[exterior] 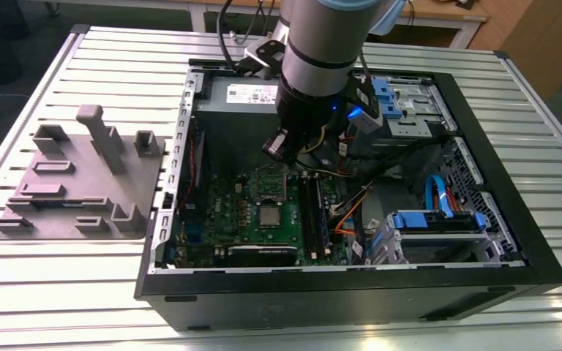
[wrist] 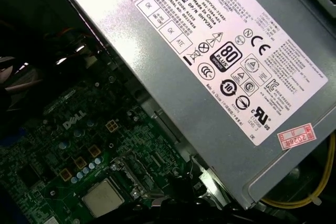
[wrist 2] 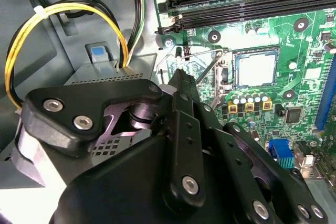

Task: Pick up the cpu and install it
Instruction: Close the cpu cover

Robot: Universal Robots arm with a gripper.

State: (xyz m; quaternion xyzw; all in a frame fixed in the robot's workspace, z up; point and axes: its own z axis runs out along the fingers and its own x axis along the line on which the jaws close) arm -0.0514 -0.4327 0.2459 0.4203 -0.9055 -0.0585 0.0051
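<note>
Second wrist view looks past the black body of the gripper [wrist 2: 179, 83] onto the green motherboard [wrist 2: 307, 43]. The cpu [wrist 2: 256, 68] lies flat in the socket [wrist 2: 227, 72], silvery top up. The socket's wire lever [wrist 2: 209, 71] stands raised on the side nearer the gripper. The gripper's tip points toward that lever and stops short of the cpu — the two are apart, with the lever between them. The gripper stands shut; it cannot be told from these pictures whether its tip touches the metal beneath it. Long dark memory slots [wrist 2: 252, 3] run beside the socket, and a yellow cable bundle [wrist 2: 63, 11] loops over the grey case floor.

In the exterior view the arm [exterior: 318, 51] reaches down into the open computer case [exterior: 359, 296], which lies on a slatted metal table [exterior: 56, 292]. The gripper hangs over the part of the board near the power-supply box [exterior: 246, 93]. The cpu sits further along the board, nearer the camera. On the exterior view's left a grey fixture plate [exterior: 76, 183] with upright blocks rests on the table just beside the case.

In the first wrist view the power-supply box and its white label are close to the camera — past its edge the cpu shows in its socket on the board.
</note>
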